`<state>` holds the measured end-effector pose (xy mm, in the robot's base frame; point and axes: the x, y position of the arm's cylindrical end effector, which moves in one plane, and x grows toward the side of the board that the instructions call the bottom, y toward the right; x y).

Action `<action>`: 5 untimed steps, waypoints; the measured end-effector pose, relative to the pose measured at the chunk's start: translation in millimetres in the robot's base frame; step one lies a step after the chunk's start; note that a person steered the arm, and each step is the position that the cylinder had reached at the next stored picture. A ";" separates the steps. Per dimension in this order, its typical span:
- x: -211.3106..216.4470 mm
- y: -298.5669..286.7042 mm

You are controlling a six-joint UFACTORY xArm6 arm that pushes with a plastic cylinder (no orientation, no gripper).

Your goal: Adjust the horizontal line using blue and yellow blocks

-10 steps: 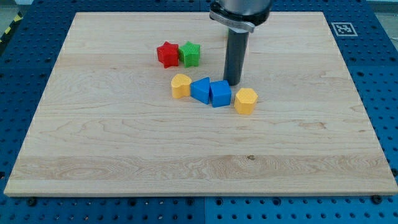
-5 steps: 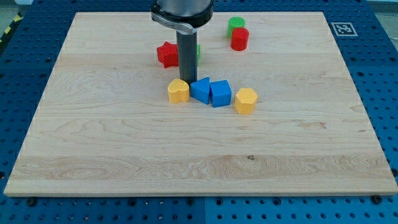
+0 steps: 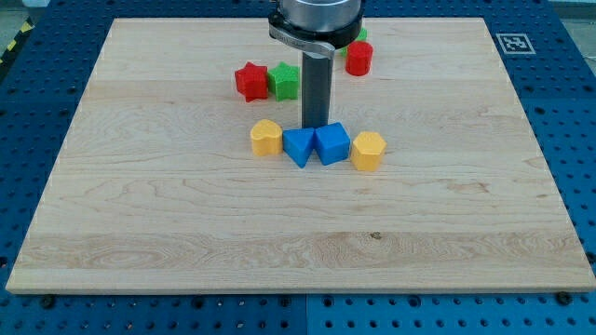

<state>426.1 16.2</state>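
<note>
In the camera view, my tip (image 3: 314,127) sat just above the seam between the blue triangular block (image 3: 298,147) and the blue cube (image 3: 331,143), apparently touching them. A rod only, it had nothing to open or close. The yellow heart-like block (image 3: 265,138) lay left of it and the yellow hexagonal block (image 3: 368,151) to its lower right, ending the row.

Four blocks in a row across mid-table (image 3: 140,214): yellow block (image 3: 265,138), blue triangular block (image 3: 298,146), blue cube (image 3: 331,143), yellow hexagonal block (image 3: 368,150). Blues touching, no way between; narrow gaps beside each yellow. Tool tip (image 3: 314,127) just above the blues' seam. Behind, red star (image 3: 250,81) and green star (image 3: 285,81) side by side, leaving a lane above the row. Red cylinder (image 3: 359,58) and green cylinder (image 3: 359,34) near the view's top. Open wood below the row and along both sides.
</note>
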 end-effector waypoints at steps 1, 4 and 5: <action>-7.7 0.0; 4.9 26.9; -3.9 26.9</action>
